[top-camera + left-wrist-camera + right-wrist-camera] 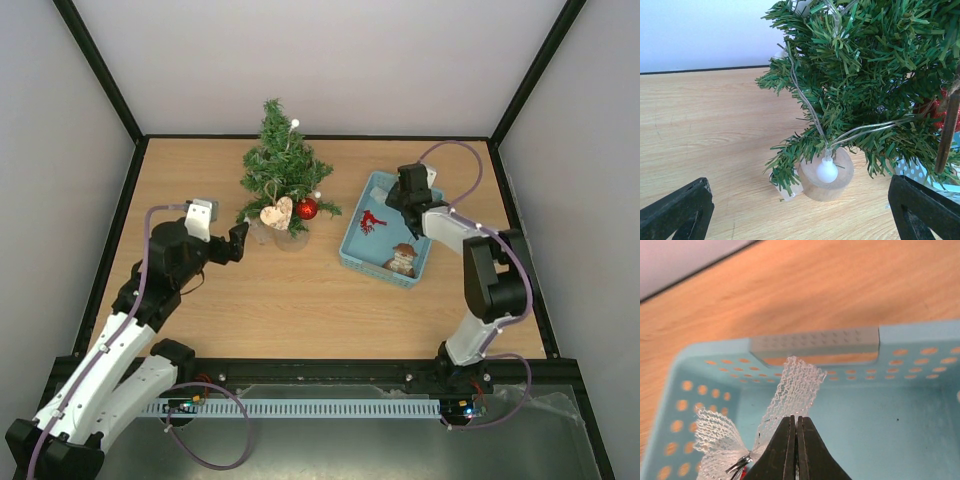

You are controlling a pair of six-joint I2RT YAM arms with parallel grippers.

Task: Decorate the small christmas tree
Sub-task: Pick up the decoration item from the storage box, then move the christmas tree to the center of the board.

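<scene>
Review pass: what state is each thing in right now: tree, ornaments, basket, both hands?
small christmas tree: upright, partly decorated.
heart ornament: hanging on the tree.
red ball: hanging on the tree.
blue basket: upright, with a red ornament inside.
left hand: open, empty, beside the tree.
right hand: shut on the white mesh ribbon, over the basket.

arms (115, 345): white links, black joints | cables (147, 262): lilac | tool fingers (780, 452): black, wedge-shaped

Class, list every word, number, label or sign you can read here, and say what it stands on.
No text can be read in any view.
The heart ornament on the tree: too small to tell.
The blue basket and the mesh bow: no writing.
</scene>
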